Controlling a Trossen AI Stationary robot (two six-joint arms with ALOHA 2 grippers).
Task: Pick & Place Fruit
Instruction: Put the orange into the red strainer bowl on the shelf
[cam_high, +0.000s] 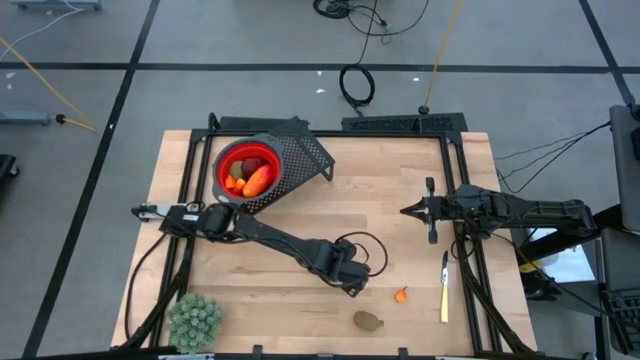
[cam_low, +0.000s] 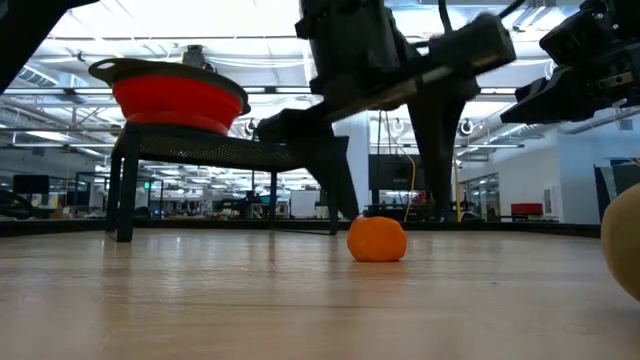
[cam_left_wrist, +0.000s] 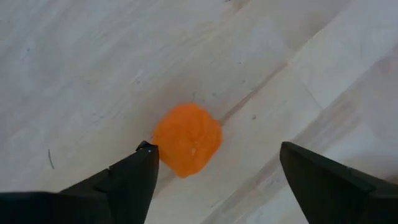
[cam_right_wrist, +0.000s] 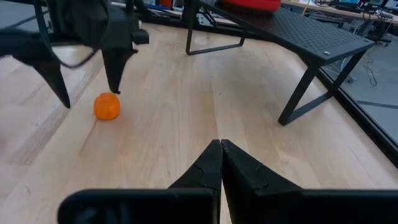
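Note:
A small orange fruit (cam_left_wrist: 186, 140) lies on the wooden table (cam_high: 300, 210), near the front and right of the middle (cam_high: 402, 294). My left gripper (cam_left_wrist: 214, 155) points down over it, open, one finger on each side of the fruit (cam_low: 377, 240). A brownish-green oval fruit (cam_high: 368, 320) lies nearer the front edge. A red bowl (cam_high: 245, 170) holding several fruit pieces stands on a black mesh stand (cam_high: 300, 150) at the far left. My right gripper (cam_right_wrist: 221, 149) waits shut at the right (cam_high: 405, 210), well above the table. My left gripper comes at the orange fruit from above, fingers pointing steeply down. One fingertip (cam_left_wrist: 148, 150) stands right at the fruit's edge (cam_left_wrist: 160, 146); whether it touches I cannot tell. The other fingertip (cam_left_wrist: 287, 150) is clearly apart. The fruit rests on the table.
A pale green spiky plant (cam_high: 195, 318) stands at the front left corner. A slim yellow-and-dark tool (cam_high: 444, 285) lies right of the orange fruit. The stand's legs (cam_right_wrist: 298, 99) rise from the table at the back. Bare wood lies between the stand and the fruit.

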